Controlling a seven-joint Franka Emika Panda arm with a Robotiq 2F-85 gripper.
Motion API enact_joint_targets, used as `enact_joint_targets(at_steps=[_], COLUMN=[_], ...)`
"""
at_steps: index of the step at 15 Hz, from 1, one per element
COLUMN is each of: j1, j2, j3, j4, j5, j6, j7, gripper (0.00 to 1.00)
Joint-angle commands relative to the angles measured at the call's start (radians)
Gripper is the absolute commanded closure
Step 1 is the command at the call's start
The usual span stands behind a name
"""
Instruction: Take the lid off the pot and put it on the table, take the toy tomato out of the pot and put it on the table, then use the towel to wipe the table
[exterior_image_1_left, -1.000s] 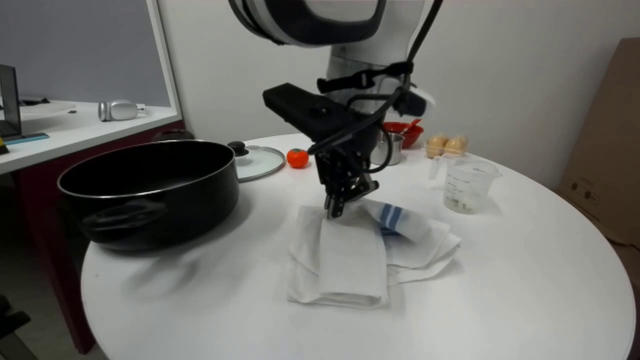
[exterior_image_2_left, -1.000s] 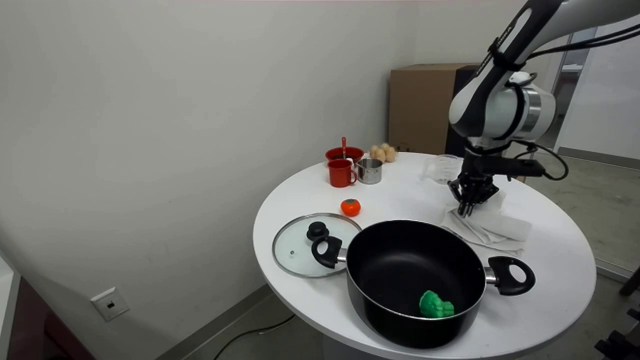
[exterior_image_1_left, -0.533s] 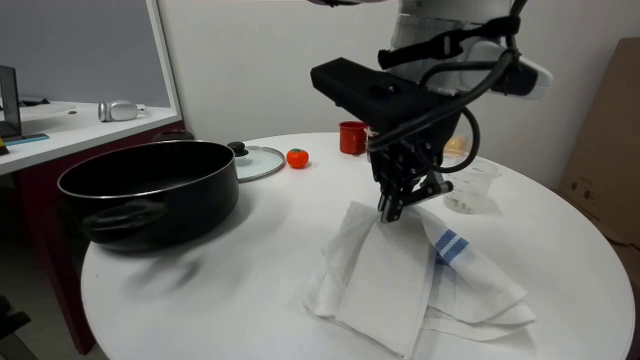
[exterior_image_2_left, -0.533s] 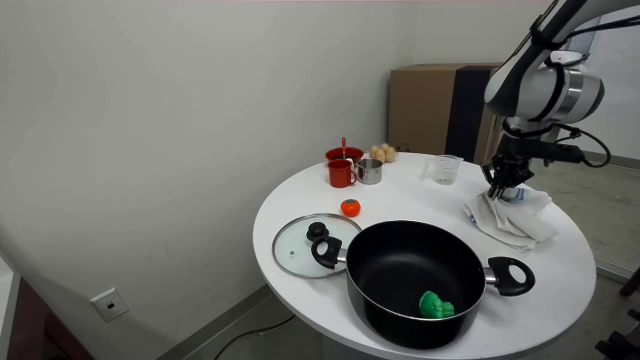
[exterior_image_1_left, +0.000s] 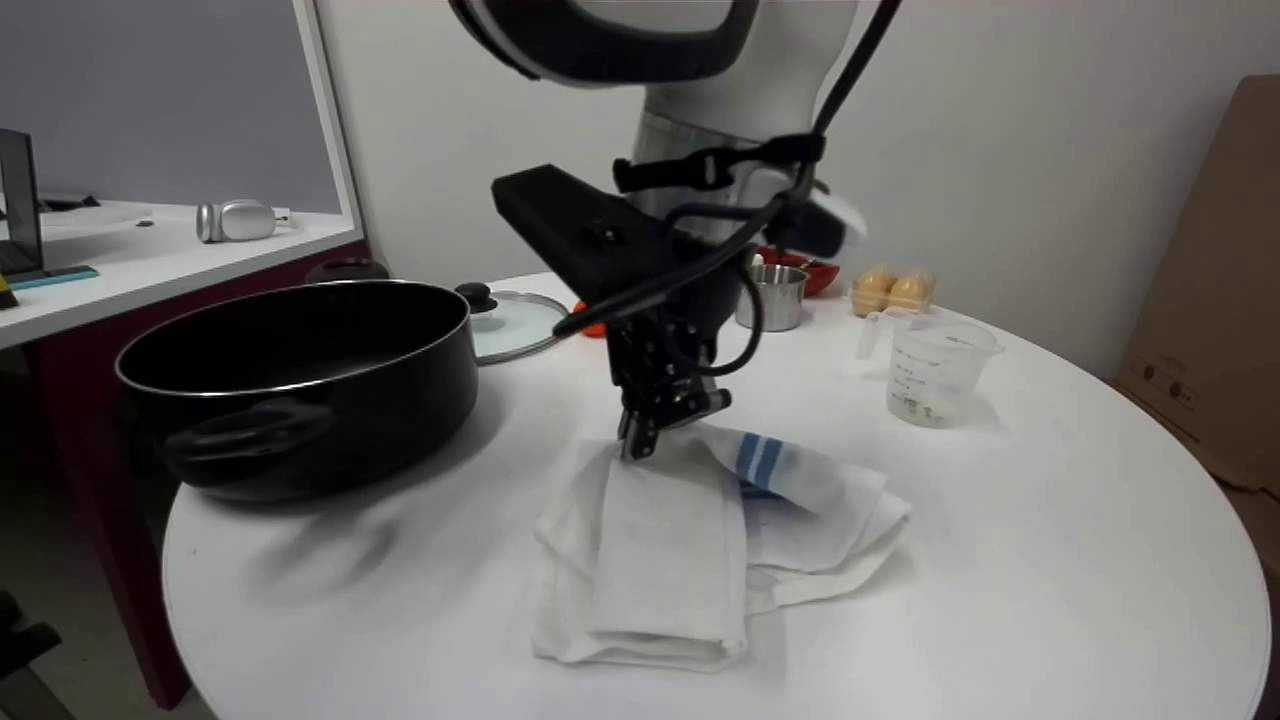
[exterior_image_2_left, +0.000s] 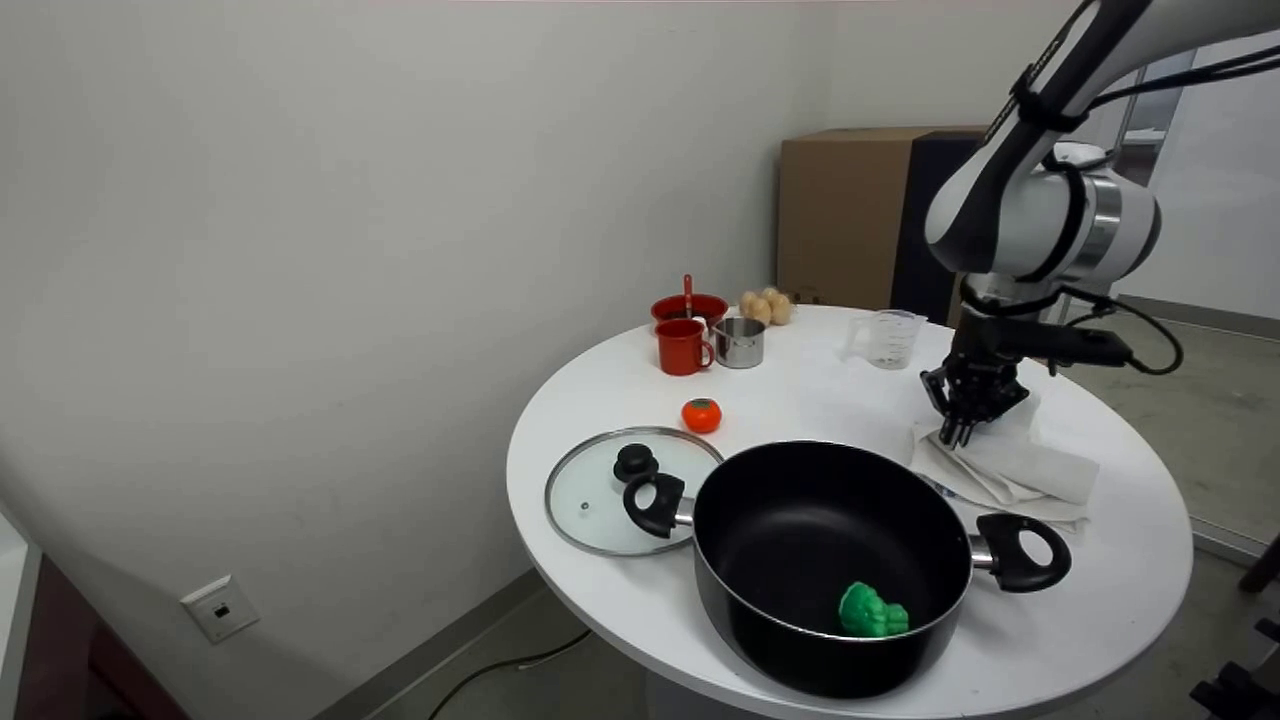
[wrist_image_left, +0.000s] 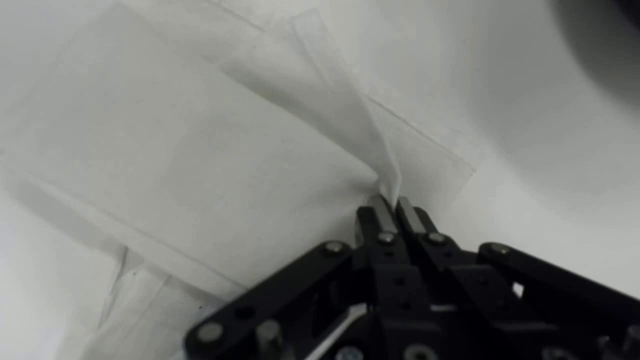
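And here are the jaws, pinched together on a raised fold of the towel (exterior_image_1_left: 685, 550) — one towel, layered, resting on the surface (exterior_image_2_left: 800, 390). Take that round surface as a dial in an exterior view: towel between two and three o'clock, just behind the pot (exterior_image_2_left: 800, 660). Gripping near what looks like an edge should let the rest drag flat, which suits wiping, seemingly the step in hand.

One pot, two handles (exterior_image_2_left: 1000, 545), sits at six, uncovered. Its single lid (exterior_image_2_left: 595, 495) lies flat at nine, knob (exterior_image_2_left: 634, 461) up, presumably parked there so the pot could be reached into. The one tomato (exterior_image_2_left: 701, 416) is at about ten, out of the pot and near the lid — just as the task wants. One green toy (exterior_image_2_left: 870, 612) shows inside the pot at five; nothing asks for its removal.

Up around eleven: one red mug (exterior_image_2_left: 682, 348), one steel cup (exterior_image_2_left: 741, 347), one red bowl (exterior_image_1_left: 822, 277), likely set back to leave wiping room. One jug (exterior_image_1_left: 930, 375) at twelve. Two eggs (exterior_image_1_left: 872, 291) stand out in an exterior view; their full number is hard to tell.
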Motion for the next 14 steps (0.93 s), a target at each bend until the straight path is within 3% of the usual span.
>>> enact_joint_targets(at_steps=[1,6,14], j1=[0.047,0.082,-0.003], j2=[-0.004,0.000,-0.064], j3=[0.020,0.029,-0.093], j4=[-0.032,-0.032,-0.039], j5=[0.007,0.003,0.007], j6=[-0.007,-0.009,0.022], j7=[-0.037,-0.044,-0.019], gripper=[0.99,0.99,0.99])
